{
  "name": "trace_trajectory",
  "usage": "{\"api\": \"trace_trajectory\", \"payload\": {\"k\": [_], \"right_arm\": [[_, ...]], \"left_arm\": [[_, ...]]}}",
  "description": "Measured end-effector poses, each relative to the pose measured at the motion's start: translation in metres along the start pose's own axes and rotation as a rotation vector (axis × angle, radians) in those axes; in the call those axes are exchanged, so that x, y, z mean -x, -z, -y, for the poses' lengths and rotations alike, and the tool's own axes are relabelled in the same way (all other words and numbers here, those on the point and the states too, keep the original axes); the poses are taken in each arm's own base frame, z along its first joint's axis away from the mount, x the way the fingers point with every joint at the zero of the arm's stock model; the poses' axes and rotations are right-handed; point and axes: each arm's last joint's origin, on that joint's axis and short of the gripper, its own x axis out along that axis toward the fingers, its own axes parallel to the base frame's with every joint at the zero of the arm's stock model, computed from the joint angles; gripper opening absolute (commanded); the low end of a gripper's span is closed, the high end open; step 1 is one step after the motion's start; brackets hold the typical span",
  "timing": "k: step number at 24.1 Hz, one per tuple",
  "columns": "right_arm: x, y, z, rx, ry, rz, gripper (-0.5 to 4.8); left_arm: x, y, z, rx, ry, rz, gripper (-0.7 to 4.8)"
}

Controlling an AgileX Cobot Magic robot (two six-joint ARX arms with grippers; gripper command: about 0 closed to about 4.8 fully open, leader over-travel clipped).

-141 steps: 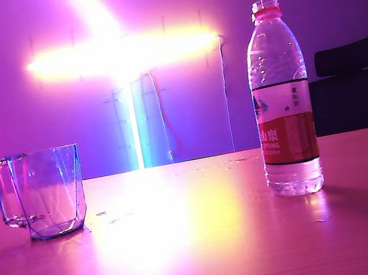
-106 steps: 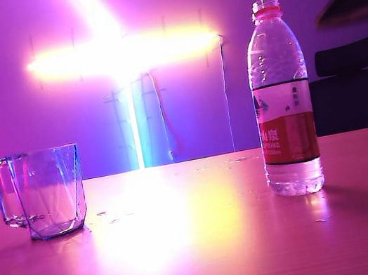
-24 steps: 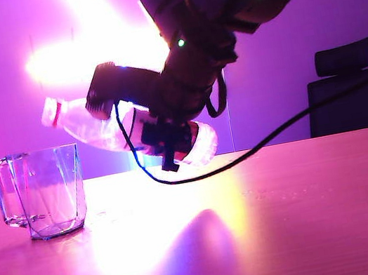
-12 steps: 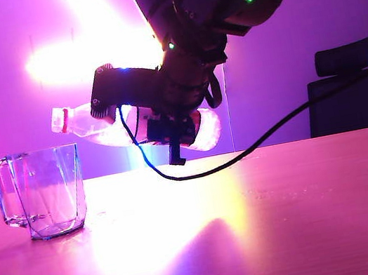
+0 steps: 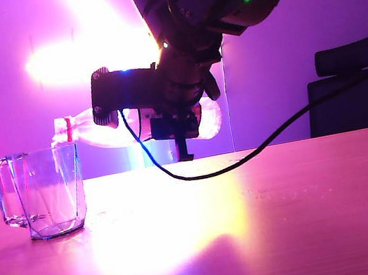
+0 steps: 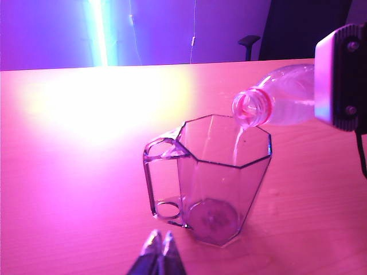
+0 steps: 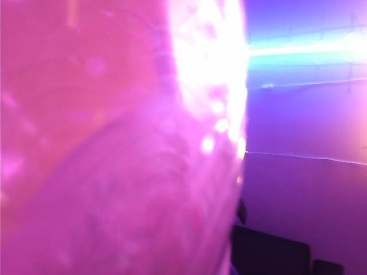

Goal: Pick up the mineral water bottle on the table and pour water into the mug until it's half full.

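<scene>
The clear mineral water bottle [image 5: 87,131] lies about level in the air, and my right gripper [image 5: 166,118] is shut on its labelled middle. Its open, red-ringed mouth [image 6: 251,109] hangs over the rim of the faceted glass mug [image 5: 44,194], which stands on the table [image 5: 291,218] at the left. A thin stream of water [image 6: 237,146] falls from the mouth into the mug [image 6: 221,172]. The bottle [image 7: 114,143] fills the right wrist view and hides the fingers there. My left gripper [image 6: 159,244] hovers shut and empty near the mug's handle side.
The right arm's black cable [image 5: 295,121] droops low over the table. A dark chair [image 5: 350,90] stands beyond the table's far right edge. Bright light strips [image 5: 84,55] glare on the back wall.
The right wrist has rolled and the bottle has tipped from neck-up to about level. Its mouth has dropped to just above the mug's rim. The mug has not moved; the left gripper has shifted a little.
</scene>
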Motion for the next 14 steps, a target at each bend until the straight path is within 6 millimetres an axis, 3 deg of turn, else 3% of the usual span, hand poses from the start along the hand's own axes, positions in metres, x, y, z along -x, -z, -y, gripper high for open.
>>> {"api": "trace_trajectory", "payload": {"k": [14], "right_arm": [[0.0, 0.0004, 0.0047, 0.088, 0.052, -0.045, 1.78]], "left_arm": [[0.0, 0.0, 0.0, 0.0, 0.0, 0.0, -0.02]]}}
